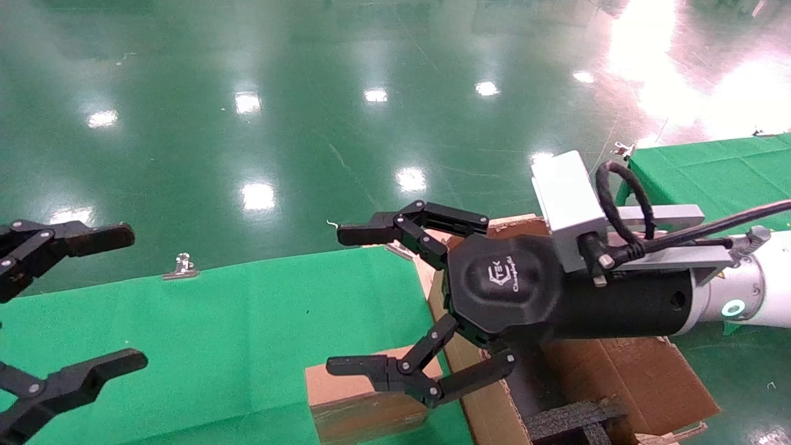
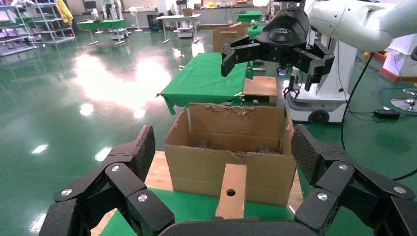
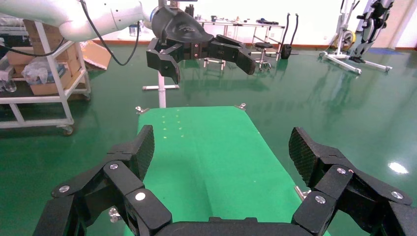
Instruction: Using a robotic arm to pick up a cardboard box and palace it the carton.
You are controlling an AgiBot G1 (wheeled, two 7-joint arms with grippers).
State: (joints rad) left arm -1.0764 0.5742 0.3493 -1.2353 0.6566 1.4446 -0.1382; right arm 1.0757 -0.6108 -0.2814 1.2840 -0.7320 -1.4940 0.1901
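Right gripper spread wide, empty, hovering above cardboard box beside the carton; arm hides most of the carton interior. Left gripper splayed open over green table, cut off by frame

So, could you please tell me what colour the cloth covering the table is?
Green; the cloth shows best in the right wrist view.

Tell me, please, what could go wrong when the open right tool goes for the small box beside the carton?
The cardboard box stands close to the carton wall, so a finger of the open right tool may catch that wall.
Black foam inside may stop the box settling.
The left tool is parked, open.
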